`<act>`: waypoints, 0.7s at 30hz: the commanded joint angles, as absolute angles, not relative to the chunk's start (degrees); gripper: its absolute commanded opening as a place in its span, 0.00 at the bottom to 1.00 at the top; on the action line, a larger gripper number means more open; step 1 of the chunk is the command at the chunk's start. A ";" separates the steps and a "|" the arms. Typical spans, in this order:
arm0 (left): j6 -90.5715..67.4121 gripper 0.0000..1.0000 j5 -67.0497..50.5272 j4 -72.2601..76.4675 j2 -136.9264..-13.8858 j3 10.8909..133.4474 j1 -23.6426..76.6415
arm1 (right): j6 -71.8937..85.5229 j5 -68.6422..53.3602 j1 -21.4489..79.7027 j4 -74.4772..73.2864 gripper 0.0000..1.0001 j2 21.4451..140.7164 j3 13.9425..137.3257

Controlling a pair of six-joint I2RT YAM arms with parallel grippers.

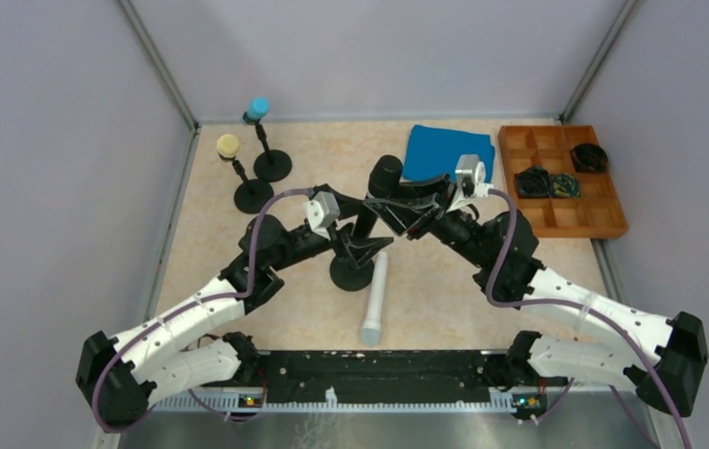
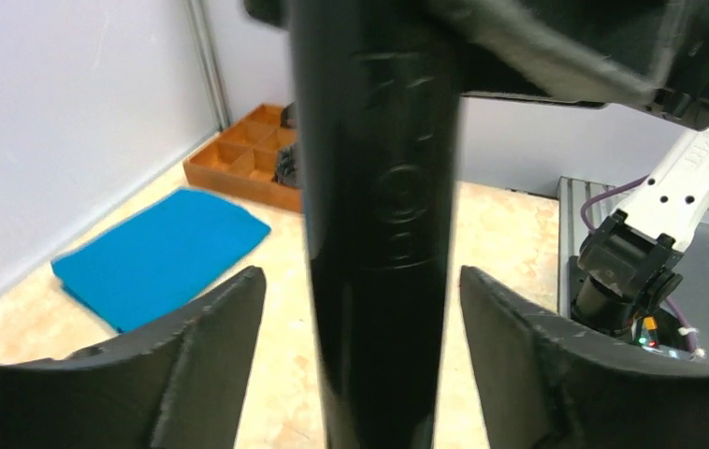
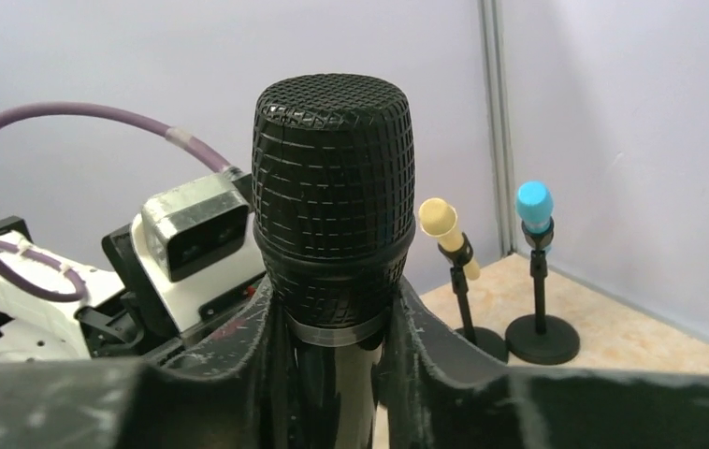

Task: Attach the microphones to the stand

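Handing the black microphone (image 3: 332, 215) from the left gripper to the right, above the centre stand (image 1: 351, 273), is, in my judgement, the step in hand. The microphone is held near upright above the middle of the bench (image 1: 444, 290), head up, its body running down towards the stand's round black base.

The right gripper (image 3: 334, 297) is clamped on it just below the mesh head, pressing on both sides. The left gripper (image 2: 360, 277) brackets the lower body with its jaws apart. Clear gaps show on either side, so it holds nothing. Whether the body is fully home in the stand's clip cannot be told, as both grippers hide the joint.

The light blue microphone (image 1: 257, 108) and the cream microphone (image 1: 228, 146) are mounted on the two rear stands (image 1: 272, 166) at the far left, near one another. The white microphone (image 1: 375, 297) lies flat on the bench just beside the centre stand's base, unmounted. No spare stand for it shows.

A blue cloth (image 1: 449, 150) lies at the back. To its right, an orange tray (image 1: 594, 215) holds dark items (image 1: 531, 181) in three compartments.

Two of the four appear done, with the third under way. The next move calls for the left gripper to draw away while the right gripper keeps hold of the microphone. The risk is the black microphone falling onto the white microphone.
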State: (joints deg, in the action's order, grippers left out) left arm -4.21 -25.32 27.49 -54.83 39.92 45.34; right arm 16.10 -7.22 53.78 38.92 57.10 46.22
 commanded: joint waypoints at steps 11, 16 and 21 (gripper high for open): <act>-6.49 0.98 6.60 20.44 -42.69 34.34 45.36 | 2.38 10.17 54.15 32.55 0.00 45.72 43.86; -7.83 0.99 11.07 14.52 -35.60 32.68 45.36 | -2.91 14.95 54.14 27.93 0.00 43.20 43.11; -6.67 0.98 15.40 9.05 -24.04 27.66 45.35 | -2.77 16.10 54.14 26.85 0.00 42.48 41.61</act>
State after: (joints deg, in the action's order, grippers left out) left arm -7.11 9.65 13.02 -31.86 31.66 45.41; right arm -0.51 13.13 53.84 28.01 43.35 42.98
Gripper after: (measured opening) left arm 0.986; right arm 0.364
